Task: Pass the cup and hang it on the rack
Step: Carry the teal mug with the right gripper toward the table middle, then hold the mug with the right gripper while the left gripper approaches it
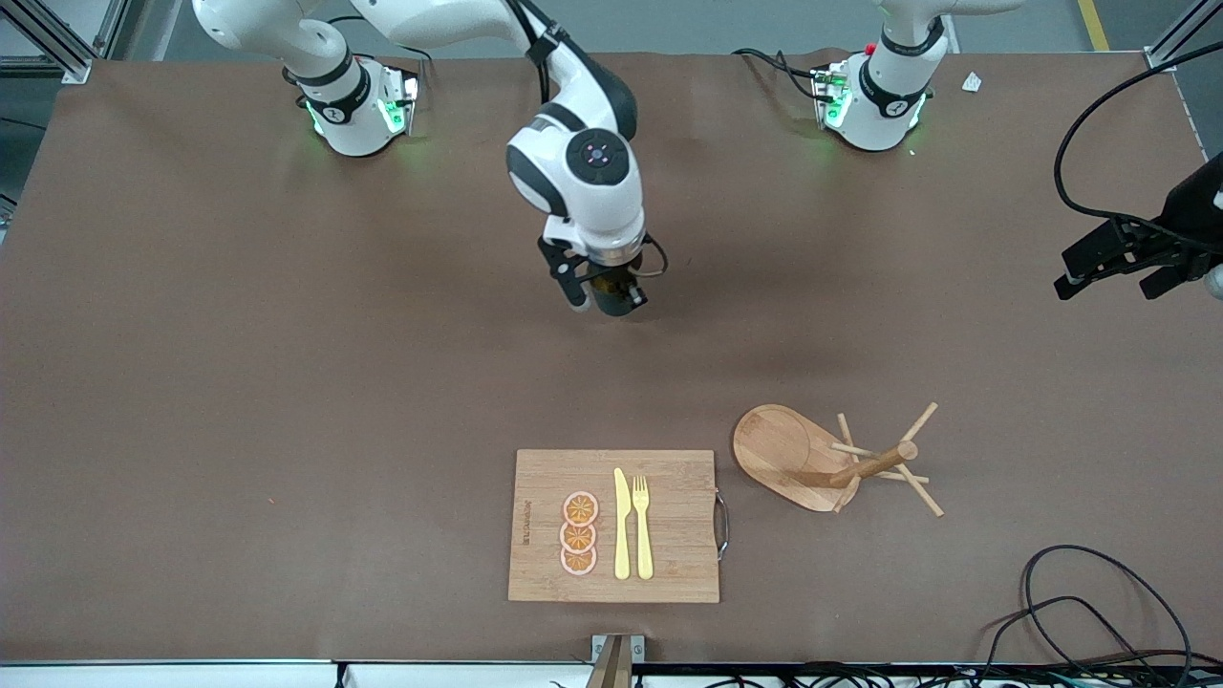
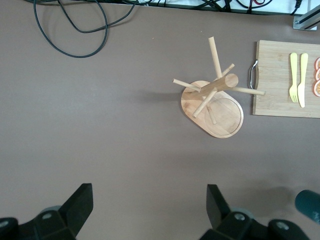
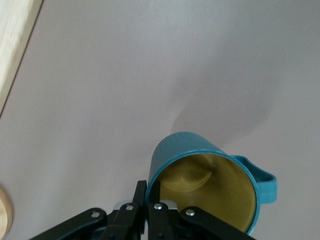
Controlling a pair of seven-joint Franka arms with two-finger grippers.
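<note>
Right wrist view: right hand (image 3: 146, 200) clenched on cup (image 3: 210, 185) rim, above mid-desk (image 1: 287, 382). Left hand (image 2: 145, 207) released, waited at rack's (image 1: 812, 459) 1 o'clock. Risk: thin rim pinch, cup could've slipped w/ handover.

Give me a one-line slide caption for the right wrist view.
Right gripper pinches the rim of the teal cup, yellow inside showing, above the brown table.

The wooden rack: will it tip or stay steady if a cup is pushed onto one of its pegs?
The rack probably stays steady, since its flat oval base is wide and lies on the table. It looks like light wood, so a sideways push may slide it. The pegs are thin and angled, so they could bend or snap under force.
</note>
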